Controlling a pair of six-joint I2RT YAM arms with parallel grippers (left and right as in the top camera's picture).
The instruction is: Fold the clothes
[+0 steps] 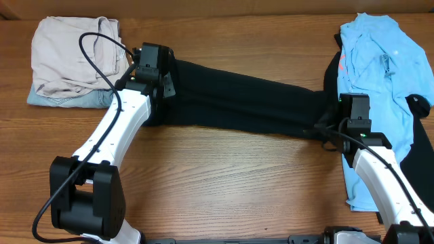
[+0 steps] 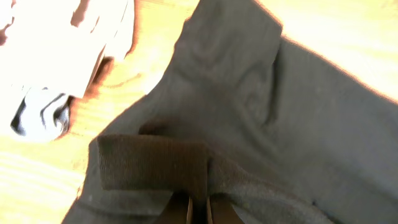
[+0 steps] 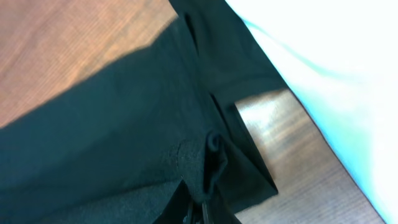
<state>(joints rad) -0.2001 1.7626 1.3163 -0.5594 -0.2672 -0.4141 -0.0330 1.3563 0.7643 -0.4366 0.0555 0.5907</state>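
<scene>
A plain black short-sleeved T-shirt (image 1: 251, 102) of soft knit lies drawn out in a long band across the middle of the brown wooden table (image 1: 224, 183), strung between the two arms. The left gripper (image 2: 199, 210) is closed right down on a doubled, ribbed edge of the black cloth at the band's left end. The right gripper (image 3: 196, 210) is likewise pinched tight on a bunched fold at its right end. Whether each has hold of hem or sleeve is hard to tell from so close. A crumpled light blue shirt (image 1: 380, 61) lies at the table's right side, and the black cloth's end touches or overlaps it. A folded beige garment (image 1: 68, 51) sits on a pale blue denim piece (image 1: 64, 99) at the far left, just beside the left gripper.

The black shirt looks light, limp and not slippery. It will likely sag and wrinkle wherever it is unsupported, and it gives under pull, so tension should be gentle. The best holds are probably the seamed edges, hem corners or shoulders, where doubled cloth gives the fingers something firm.
</scene>
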